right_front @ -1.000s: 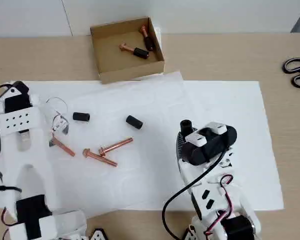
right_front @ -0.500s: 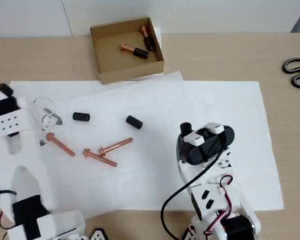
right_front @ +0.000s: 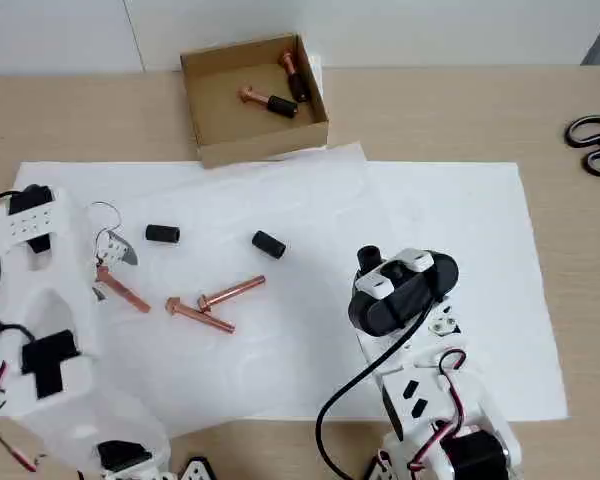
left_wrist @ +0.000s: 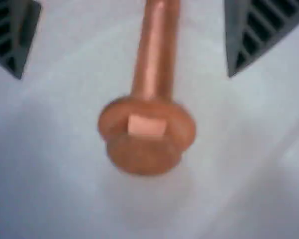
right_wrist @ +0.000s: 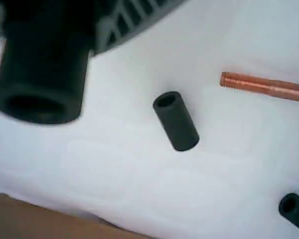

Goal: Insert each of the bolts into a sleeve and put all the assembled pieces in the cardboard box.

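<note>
Surface: wooden table point(right_front: 460, 110) under my cameras, with a white paper sheet point(right_front: 430, 210) spread across it; scissors point(right_front: 595, 143) lie on the bare wood at the right edge.

Cardboard box: the cardboard box point(right_front: 205, 110) sits on the table at the paper's far edge, left of centre. I count two assembled pieces point(right_front: 270, 102) inside it, both in its right half.

Left gripper: the left gripper point(right_front: 105, 265) is low over the paper's left side. Its fingers point(left_wrist: 254, 35) are spread apart, one on each side of the first bolt's shaft, with paper showing between each finger and the shaft.

First bolt: the first bolt point(left_wrist: 147, 124) lies flat on the paper, head toward my left wrist camera and shaft running away between the fingers.

Other bolts: the second bolt point(right_front: 232, 293) and third bolt point(right_front: 200, 314) lie loose just beside each other, right of the first bolt, heads at their left ends.

Right gripper: the right gripper point(right_front: 372, 270) is over the paper right of centre, closed on the held sleeve point(right_wrist: 40, 74).

Loose sleeves: the middle sleeve point(right_wrist: 176, 121) lies on its side near the second bolt's threaded end. The left sleeve point(right_front: 162, 234) lies farther left, near the left gripper.
</note>
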Available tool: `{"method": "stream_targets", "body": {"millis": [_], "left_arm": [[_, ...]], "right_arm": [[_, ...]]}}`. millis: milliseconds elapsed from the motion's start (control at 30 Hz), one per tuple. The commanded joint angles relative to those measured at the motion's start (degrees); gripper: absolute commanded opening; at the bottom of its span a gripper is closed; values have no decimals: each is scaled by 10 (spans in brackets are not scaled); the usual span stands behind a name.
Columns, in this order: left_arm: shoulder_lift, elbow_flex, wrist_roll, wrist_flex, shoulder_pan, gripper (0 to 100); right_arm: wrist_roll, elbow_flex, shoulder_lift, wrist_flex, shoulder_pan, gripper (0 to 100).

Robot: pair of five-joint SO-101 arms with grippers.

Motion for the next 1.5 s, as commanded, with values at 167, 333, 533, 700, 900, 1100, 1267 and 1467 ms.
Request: {"method": "stream_targets", "body": {"millis": [167,333,533,700,900,1100,1267,1467], "left_arm": [[85,-58,0,-6,5,250],[127,-76,0,4,20,169],[107,-129,4,84,61,2],[76,-190,20,154,87,6],[20,-274,20,170,91,6],[-127,-309,19,172,153,6],[-274,-308,18,172,254,6],[-413,-287,19,170,353,6]], "right_arm": [[4,-3,-4,1,7,3],[4,-3,-4,1,7,3],[5,-3,-4,1,21,3],[4,-3,-4,2,48,3],[3,-3,-4,2,49,3],[2,-3,-4,1,47,3],[3,-3,-4,-17,20,3],[4,-3,-4,-21,-38,3]]}}
